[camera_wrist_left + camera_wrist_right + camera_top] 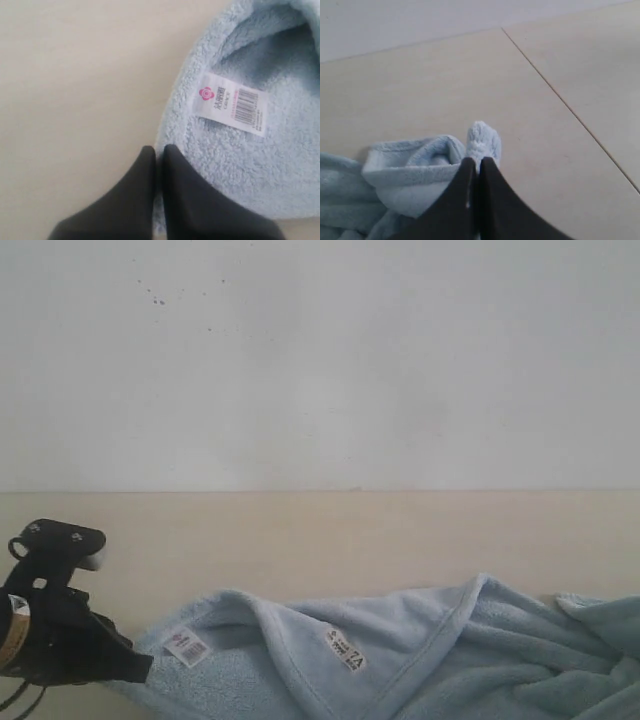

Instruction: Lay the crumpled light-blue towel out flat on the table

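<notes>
Left fingers are pinched shut on the towel hem beside the label. right fingers are clamped together on another corner. Towel sits bunched on the near side of the bench, folds between both grips. Suggest: pull apart evenly, stay low, tension out the folds, then lay it onto the bare bench behind.
</notes>
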{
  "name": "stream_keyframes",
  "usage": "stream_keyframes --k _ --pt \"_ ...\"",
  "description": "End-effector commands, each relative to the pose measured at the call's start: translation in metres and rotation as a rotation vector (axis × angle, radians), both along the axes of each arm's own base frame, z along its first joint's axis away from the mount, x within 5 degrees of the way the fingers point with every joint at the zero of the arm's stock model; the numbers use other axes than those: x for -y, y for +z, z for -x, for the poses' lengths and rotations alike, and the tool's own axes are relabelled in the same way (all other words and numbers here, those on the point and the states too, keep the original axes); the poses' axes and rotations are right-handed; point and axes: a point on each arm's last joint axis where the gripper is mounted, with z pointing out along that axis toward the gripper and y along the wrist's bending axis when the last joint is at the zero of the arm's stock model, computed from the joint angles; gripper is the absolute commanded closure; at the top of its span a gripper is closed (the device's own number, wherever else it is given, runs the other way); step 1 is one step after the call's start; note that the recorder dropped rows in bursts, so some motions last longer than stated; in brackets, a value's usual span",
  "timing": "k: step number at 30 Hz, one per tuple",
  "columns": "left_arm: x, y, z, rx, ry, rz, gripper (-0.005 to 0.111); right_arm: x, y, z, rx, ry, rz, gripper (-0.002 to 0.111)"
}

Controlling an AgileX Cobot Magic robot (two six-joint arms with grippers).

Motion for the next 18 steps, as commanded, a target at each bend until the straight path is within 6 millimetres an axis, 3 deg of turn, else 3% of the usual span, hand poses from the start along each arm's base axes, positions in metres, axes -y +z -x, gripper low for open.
stream_keyframes --k 1,4,6,18 --pt "-0.008 0.018 0.021 0.044 0.046 0.048 0.103 0.002 -0.021 0.011 -0.16 -0.002 0.033 0.108" --pt "-0.013 0.021 0.035 0.056 0.051 0.048 0.103 -0.003 -0.051 0.027 -0.292 0.016 -0.032 0.108" --pt "-0.017 0.018 0.042 0.05 0.062 0.038 0.103 -0.009 -0.059 0.034 -0.293 0.042 -0.088 0.108" --pt "-0.018 0.01 0.052 -0.001 0.09 0.069 0.103 -0.038 -0.06 0.047 -0.375 0.418 -0.146 0.108"
